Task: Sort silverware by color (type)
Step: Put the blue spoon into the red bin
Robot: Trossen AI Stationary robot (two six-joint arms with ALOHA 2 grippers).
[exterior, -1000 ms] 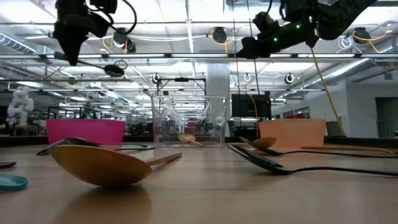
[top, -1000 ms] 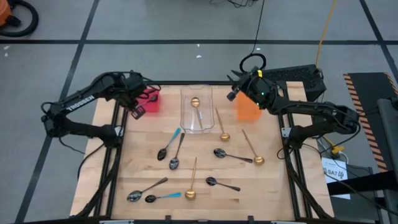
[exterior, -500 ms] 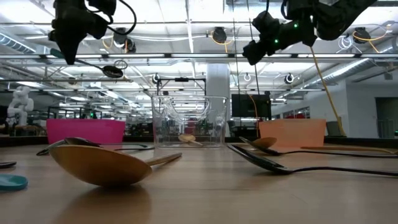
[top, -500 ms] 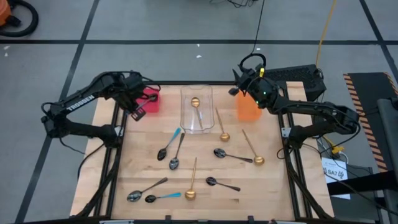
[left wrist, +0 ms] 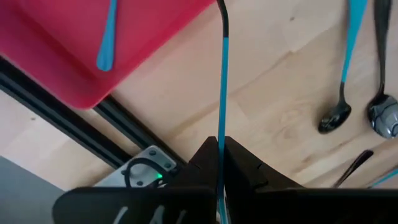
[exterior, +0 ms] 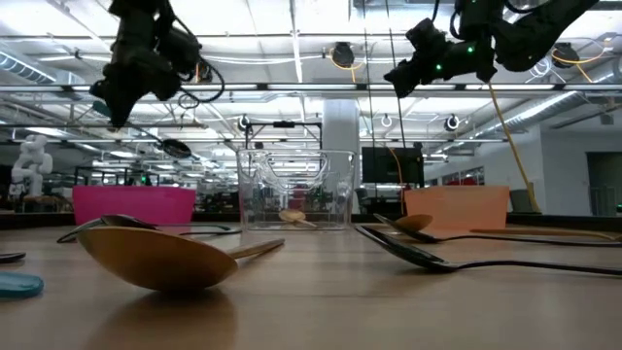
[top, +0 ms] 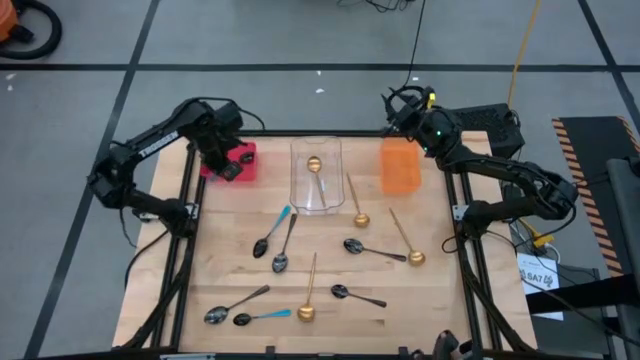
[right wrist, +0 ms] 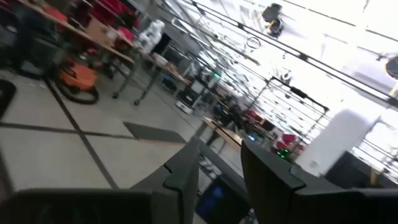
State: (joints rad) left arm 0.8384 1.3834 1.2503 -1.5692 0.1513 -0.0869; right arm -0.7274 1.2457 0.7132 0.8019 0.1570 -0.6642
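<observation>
My left gripper (top: 222, 158) hangs above the pink bin (top: 240, 165) at the far left, shut on a blue-handled spoon (left wrist: 221, 74). In the low view the spoon's dark bowl (exterior: 177, 148) shows below the left gripper (exterior: 119, 102). Another blue handle (left wrist: 107, 37) lies inside the bin. My right gripper (top: 396, 106) is high beyond the orange bin (top: 399, 167), open and holding nothing (right wrist: 214, 168). A gold spoon (top: 314, 164) lies in the clear container (top: 316, 178). Several gold, dark and blue-handled spoons lie on the wooden table (top: 230, 270). My left gripper pinches the spoon's blue handle (left wrist: 221, 121) between its two fingers, which come steeply from above. The handle runs on straight out past the fingertips to its dark neck (left wrist: 222, 14). The spoon is lifted clear and slants down, bowl end lowest, over the bin's near edge.
On the table lie a blue-handled spoon (top: 272, 232) and a dark one (top: 283, 250) at the middle. Gold spoons (top: 356, 205) (top: 408, 240) (top: 310, 295) and dark spoons (top: 370, 250) (top: 355, 294) (top: 232, 305) lie around them. Black frame rails (top: 185, 215) edge the table.
My left gripper has come down and a little toward the pink bin, tipping to point more steeply down; the spoon's bowl now hangs lower. My right gripper has drawn back from the orange bin toward the far edge and turned upward.
</observation>
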